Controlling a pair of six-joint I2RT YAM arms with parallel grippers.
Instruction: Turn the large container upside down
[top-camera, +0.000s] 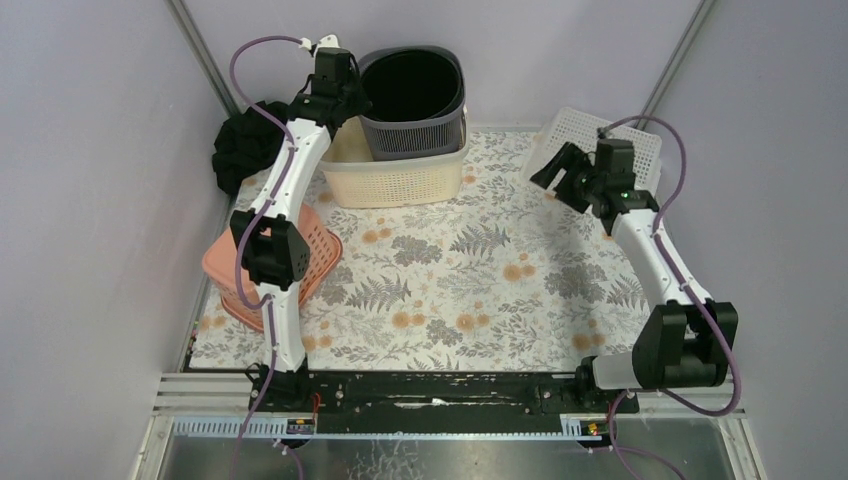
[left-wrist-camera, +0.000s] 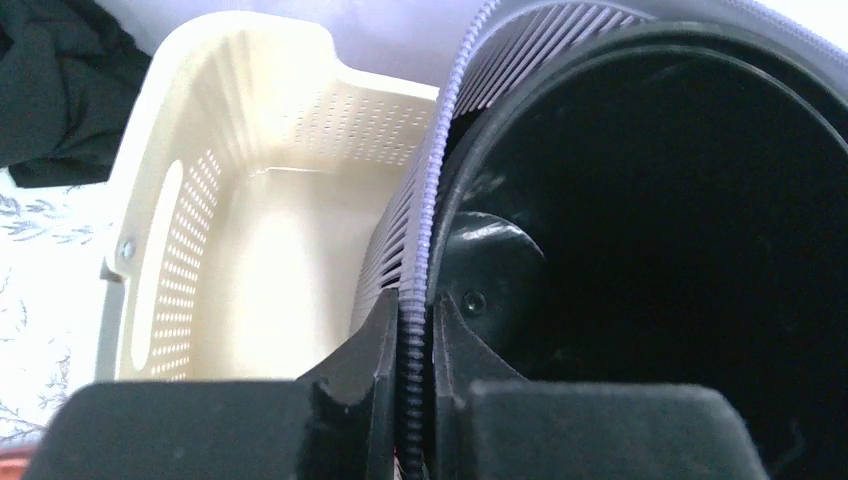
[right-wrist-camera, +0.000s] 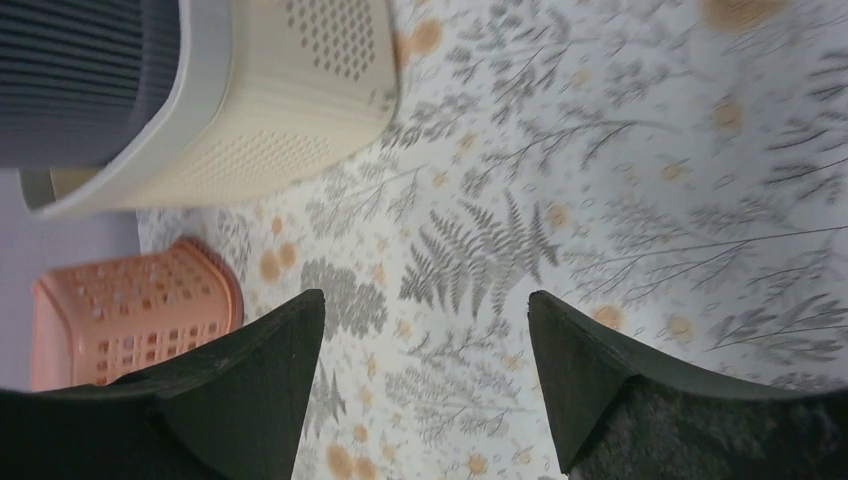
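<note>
- Container: large grey container (top-camera: 415, 135) is seen upright, mouth up, nested inside the cream perforated basket (top-camera: 400, 182). Both are placed at the back of the floral-covered table (top-camera: 470, 280), left of centre.
- Left arm: arched forward and up from its base, elbow bent above the orange basket (top-camera: 322, 250), wrist positioned at the container's left rim.
- Left gripper (left-wrist-camera: 410, 320): clamped onto the container's ribbed rim. In the wrist view one finger (left-wrist-camera: 362, 345) is seen outside the wall and the other inside, with the rim pinched between them.
- Right arm: bent at the elbow near the right table edge, forearm raised toward the back, wrist turned inward toward the table centre.
- Right gripper (right-wrist-camera: 425, 340): jaws spread wide, nothing held. It is held above bare tablecloth, well apart from the container and just in front of the white basket (top-camera: 600, 130).
- Black cloth (top-camera: 245, 150): bundled against the left wall, beside the left forearm.
- Orange basket: located at the left table edge, partly hidden by the left arm.
</note>
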